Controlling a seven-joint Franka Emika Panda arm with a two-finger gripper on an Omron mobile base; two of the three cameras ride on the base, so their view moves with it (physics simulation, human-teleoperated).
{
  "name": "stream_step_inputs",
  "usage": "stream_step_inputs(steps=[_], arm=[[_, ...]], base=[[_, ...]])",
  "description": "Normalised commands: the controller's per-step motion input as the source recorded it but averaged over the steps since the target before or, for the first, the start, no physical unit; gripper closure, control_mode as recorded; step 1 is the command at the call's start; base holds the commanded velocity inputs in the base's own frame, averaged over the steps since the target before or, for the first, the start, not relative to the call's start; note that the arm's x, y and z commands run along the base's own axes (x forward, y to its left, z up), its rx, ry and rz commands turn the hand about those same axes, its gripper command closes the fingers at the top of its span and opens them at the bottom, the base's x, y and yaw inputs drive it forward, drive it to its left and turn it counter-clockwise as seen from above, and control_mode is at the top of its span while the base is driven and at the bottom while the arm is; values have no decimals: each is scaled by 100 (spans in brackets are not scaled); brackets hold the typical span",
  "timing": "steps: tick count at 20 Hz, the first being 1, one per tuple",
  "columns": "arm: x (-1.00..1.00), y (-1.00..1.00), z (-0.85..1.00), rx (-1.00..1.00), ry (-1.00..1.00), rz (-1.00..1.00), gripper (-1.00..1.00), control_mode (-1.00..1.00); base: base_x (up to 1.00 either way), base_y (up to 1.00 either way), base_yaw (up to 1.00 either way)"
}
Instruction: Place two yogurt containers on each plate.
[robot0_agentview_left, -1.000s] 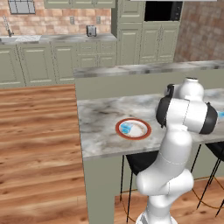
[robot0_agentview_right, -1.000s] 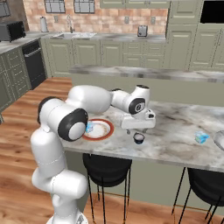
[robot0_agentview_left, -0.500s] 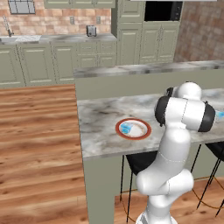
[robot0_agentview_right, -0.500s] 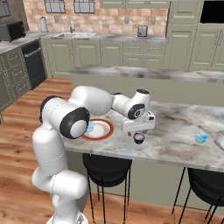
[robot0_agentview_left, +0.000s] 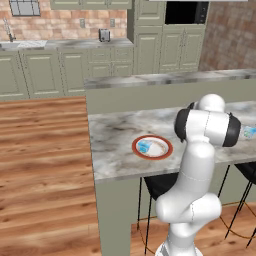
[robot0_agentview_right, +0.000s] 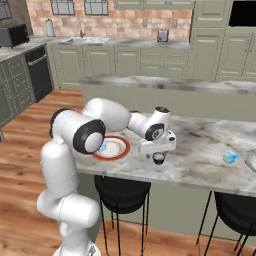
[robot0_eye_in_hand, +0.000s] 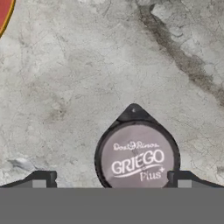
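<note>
My gripper (robot0_agentview_right: 159, 156) hangs low over the marble counter, open, straddling a yogurt container (robot0_eye_in_hand: 137, 157) whose dark lid reads "GRIEGO Plus". Its finger tips (robot0_eye_in_hand: 43, 178) stand on either side of the cup; the right one is close to the cup, the left one well apart. To the left lies the red-rimmed plate (robot0_agentview_right: 129, 148) with one light-blue yogurt container (robot0_agentview_right: 102, 146) on it. That plate (robot0_agentview_left: 171, 148) and its cup (robot0_agentview_left: 145, 146) also appear in the left base view. Another light-blue yogurt container (robot0_agentview_right: 230, 157) stands far right, beside the grey plate's edge (robot0_agentview_right: 252, 161).
The marble island counter (robot0_agentview_right: 200, 150) has a raised back ledge (robot0_agentview_right: 165, 84) behind the work area. Black bar stools (robot0_agentview_right: 122, 192) stand under its front edge. My own arm (robot0_agentview_left: 205, 130) blocks the gripper in the left base view.
The hand has sunk toward the counter, down around the dark-lidded yogurt container. The plates and the other cups have stayed put.
</note>
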Motion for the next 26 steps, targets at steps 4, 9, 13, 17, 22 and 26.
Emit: stream_step_inputs(steps=[4,9,13,17,22,26], arm=[[13,-5,-6,0,-1,0,-100,-100],[6,-7,-5,0,0,0,-100,-100],[3,-5,-5,0,0,0,-100,-100],[7,-2,-13,0,0,0,-100,-100],[5,-2,-12,0,0,0,-100,-100],[0,0,-8,0,0,0,-100,-100]], base=[[0,0,0],[0,0,0],[0,0,0],[0,0,0],[0,0,0],[0,0,0]])
